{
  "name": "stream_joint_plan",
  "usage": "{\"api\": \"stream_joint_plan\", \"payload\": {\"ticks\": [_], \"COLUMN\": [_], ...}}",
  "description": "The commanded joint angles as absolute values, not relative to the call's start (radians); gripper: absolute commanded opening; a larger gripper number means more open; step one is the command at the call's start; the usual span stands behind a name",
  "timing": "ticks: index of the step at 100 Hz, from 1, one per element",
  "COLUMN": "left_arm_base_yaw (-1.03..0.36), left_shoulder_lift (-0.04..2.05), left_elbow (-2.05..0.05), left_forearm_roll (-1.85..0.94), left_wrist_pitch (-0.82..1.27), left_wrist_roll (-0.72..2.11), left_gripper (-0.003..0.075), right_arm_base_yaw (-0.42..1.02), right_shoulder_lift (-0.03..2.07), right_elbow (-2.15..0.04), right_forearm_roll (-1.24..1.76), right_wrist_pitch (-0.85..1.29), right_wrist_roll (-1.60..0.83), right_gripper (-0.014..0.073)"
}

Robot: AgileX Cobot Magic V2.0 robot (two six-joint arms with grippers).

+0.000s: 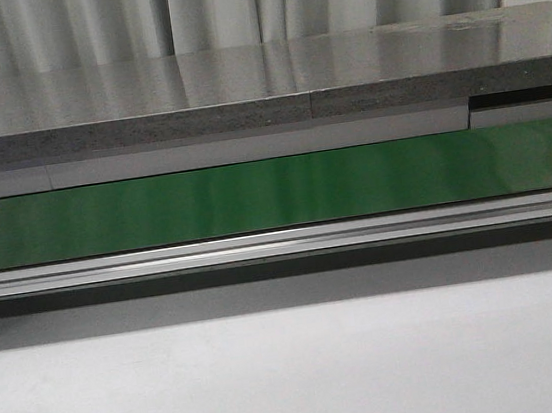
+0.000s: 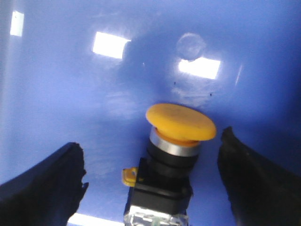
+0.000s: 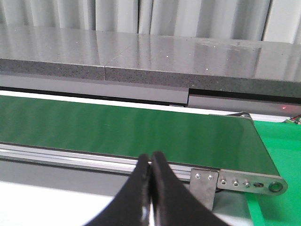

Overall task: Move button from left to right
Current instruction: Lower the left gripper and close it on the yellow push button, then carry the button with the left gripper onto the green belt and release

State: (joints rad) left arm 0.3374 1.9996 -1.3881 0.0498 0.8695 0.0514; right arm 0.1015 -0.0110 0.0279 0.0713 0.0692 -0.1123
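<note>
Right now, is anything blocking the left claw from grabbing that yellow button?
Nothing visible. The button stands on a blue surface between the left gripper's open fingers, with bare gaps either side.

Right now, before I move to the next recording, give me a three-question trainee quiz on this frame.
1. True or false: the left end effector is clamped on the button.
2. What surface lies under the button? A) green belt B) blue surface C) grey slab
3. How do the right end effector's fingers stand?

Key: 1 false, both fingers sit apart from it; 2 B, blue surface; 3 pressed together, holding nothing, in front of the green belt.
</note>
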Motion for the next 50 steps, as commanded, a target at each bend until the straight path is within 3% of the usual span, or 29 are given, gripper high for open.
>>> {"api": "stream_joint_plan", "payload": {"ticks": [1,20,27,39,50], "left_arm_base_yaw": [0.339,0.339,0.339,0.339,0.339], "left_shoulder_lift": [1.975,2.0,2.0,2.0,2.0], "left_elbow": [-1.416,-1.416,-1.416,-1.416,-1.416], "left_forearm_roll": [0.042,0.042,0.042,0.042,0.042], "left_wrist_pitch": [0.858,0.846,0.838,0.833,0.833], "left_wrist_roll": [0.049,0.049,0.049,0.049,0.049], "left_gripper": [0.0567,0.0563,0.0529,0.0379,0.0185], "right_arm_base_yaw": [0.101,0.101,0.101,0.101,0.101], "right_shoulder_lift": [-0.029,-0.029,-0.029,-0.029,-0.029], "right_elbow": [0.01,0.01,0.01,0.01,0.01], "right_forearm_roll": [0.066,0.066,0.066,0.066,0.066], "right_wrist_pitch": [-0.015,-0.015,-0.015,-0.015,-0.015], "right_wrist_roll": [-0.111,-0.111,-0.111,-0.111,-0.111], "right_gripper": [-0.0068,-0.0068,-0.0068,-0.0068,-0.0068]}}
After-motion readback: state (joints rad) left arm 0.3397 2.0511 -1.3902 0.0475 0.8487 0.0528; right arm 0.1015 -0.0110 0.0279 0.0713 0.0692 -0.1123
